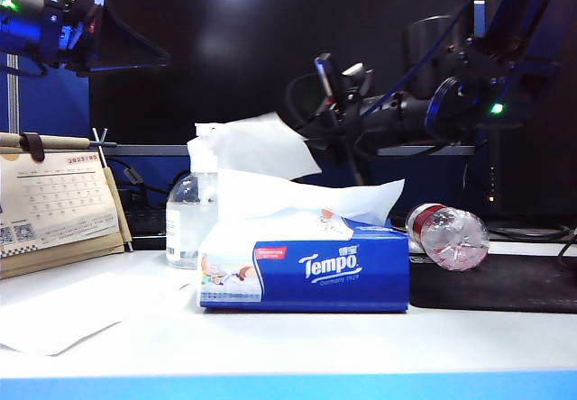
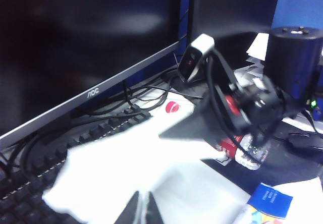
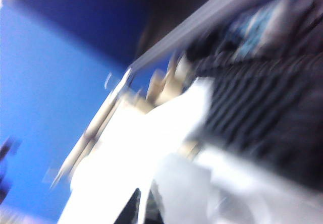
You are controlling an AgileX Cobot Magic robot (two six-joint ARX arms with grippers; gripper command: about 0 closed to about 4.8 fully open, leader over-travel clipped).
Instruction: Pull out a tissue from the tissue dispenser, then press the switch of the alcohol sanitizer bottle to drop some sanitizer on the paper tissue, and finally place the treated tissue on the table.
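Note:
The blue Tempo tissue dispenser (image 1: 311,274) lies on the white table (image 1: 297,341) with a sheet poking out of its top. My right gripper (image 1: 308,137) reaches in from the right and is shut on a white tissue (image 1: 260,144), holding it in the air above the dispenser. The right wrist view is blurred but shows the tissue (image 3: 136,153) between the closed fingertips of the right gripper (image 3: 141,206). The tissue hangs next to the white switch (image 1: 204,132) of the clear alcohol sanitizer bottle (image 1: 187,220), partly covering it. My left gripper (image 1: 162,58) (image 2: 142,207) hovers shut and empty at the upper left.
A desk calendar (image 1: 54,206) stands at the left, with a flat white sheet (image 1: 63,314) in front of it. A red-capped water bottle (image 1: 448,235) lies on the black mat (image 1: 505,285) at the right. A monitor (image 2: 91,57) and keyboard (image 2: 75,148) sit behind.

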